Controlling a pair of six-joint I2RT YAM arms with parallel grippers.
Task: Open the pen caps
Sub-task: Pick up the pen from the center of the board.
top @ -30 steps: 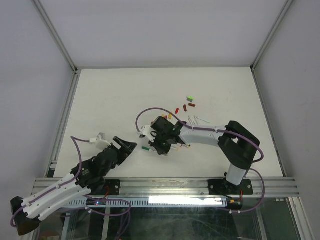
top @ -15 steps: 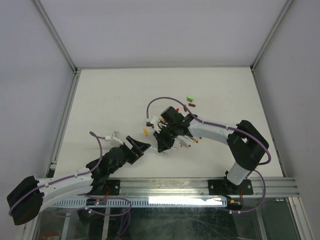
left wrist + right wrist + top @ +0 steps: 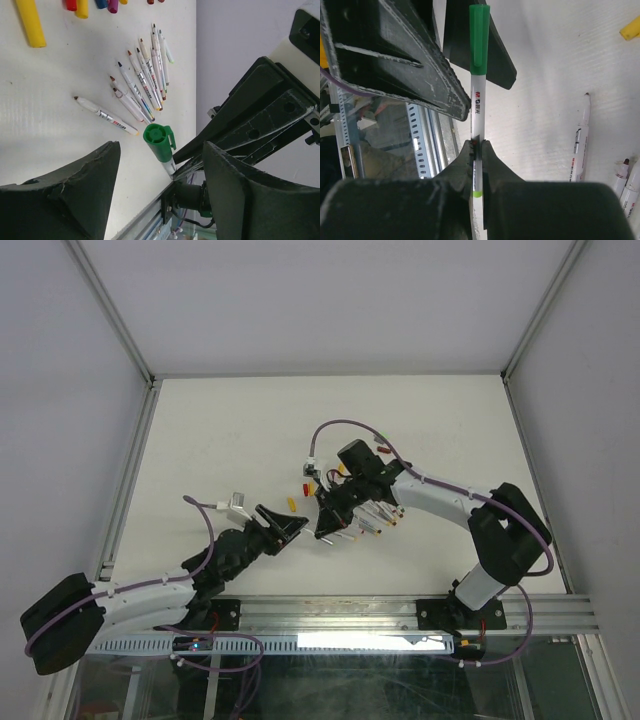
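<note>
Green pen cap [image 3: 479,35]: seated on the end of a white barrel [image 3: 476,115], over the near-middle of the white table [image 3: 220,440], between the two arms. Right gripper [image 3: 476,147] is clamped tight on the barrel lower down, with the capped end pointing at the left arm. Left gripper [image 3: 161,150] is spread wide with nothing in its grasp. The capped end sits in the gap between its fingers [image 3: 95,170], with clearance on both sides in the left wrist view. Loose on the table: a yellow cap [image 3: 31,22] alone, and more caps [image 3: 82,6] (red, yellow, blue, purple) cut off at the top edge. Uncapped pens [image 3: 142,85] lie in a rough fan just beside the right gripper, with one pen [image 3: 106,116] lying apart.
</note>
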